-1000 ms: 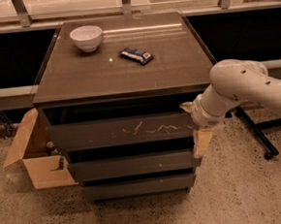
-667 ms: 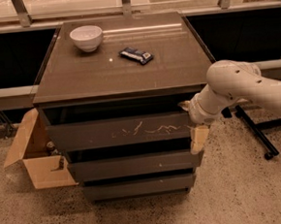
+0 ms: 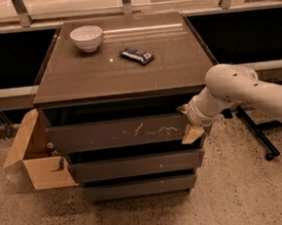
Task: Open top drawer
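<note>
The top drawer (image 3: 118, 133) is the widest grey-brown front under the cabinet top, with pale squiggly scratches across its middle. It stands out a little from the cabinet body, with a dark gap above it. My gripper (image 3: 191, 128) sits at the drawer's right end, on the end of my white arm (image 3: 237, 90) that comes in from the right. A tan fingertip (image 3: 192, 135) points down beside the drawer's right corner.
A white bowl (image 3: 87, 38) and a dark snack bar (image 3: 136, 55) lie on the cabinet top (image 3: 123, 76). Two narrower drawers (image 3: 135, 166) are below. An open cardboard box (image 3: 35, 157) stands on the floor at left. A black stand base (image 3: 255, 135) is at right.
My arm and gripper have shifted slightly left, closer to the drawer's right end. The drawer looks much the same.
</note>
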`<move>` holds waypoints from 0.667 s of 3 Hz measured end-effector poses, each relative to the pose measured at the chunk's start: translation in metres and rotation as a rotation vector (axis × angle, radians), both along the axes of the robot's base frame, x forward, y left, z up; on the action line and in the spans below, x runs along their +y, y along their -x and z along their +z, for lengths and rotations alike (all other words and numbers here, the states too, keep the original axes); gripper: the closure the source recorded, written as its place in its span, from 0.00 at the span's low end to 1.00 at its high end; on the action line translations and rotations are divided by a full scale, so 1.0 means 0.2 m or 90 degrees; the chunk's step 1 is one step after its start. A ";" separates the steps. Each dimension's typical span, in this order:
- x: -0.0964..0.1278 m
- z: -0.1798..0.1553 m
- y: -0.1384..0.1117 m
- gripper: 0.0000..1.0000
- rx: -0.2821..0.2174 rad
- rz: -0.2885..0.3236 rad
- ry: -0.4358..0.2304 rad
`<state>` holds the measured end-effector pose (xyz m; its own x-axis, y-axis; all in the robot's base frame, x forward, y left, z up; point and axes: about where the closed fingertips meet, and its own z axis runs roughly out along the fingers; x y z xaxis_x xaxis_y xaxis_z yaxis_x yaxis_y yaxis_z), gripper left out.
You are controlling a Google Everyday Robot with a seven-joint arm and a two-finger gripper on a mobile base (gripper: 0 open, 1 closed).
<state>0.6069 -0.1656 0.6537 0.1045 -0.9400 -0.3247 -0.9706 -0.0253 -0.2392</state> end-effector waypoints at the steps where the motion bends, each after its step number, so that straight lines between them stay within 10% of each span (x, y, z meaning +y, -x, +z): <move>1: 0.07 0.10 0.18 0.70 -0.019 0.025 -0.009; 2: 0.07 0.12 0.18 0.92 -0.019 0.025 -0.009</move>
<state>0.5716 -0.1514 0.6783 0.1511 -0.9305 -0.3336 -0.9614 -0.0599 -0.2684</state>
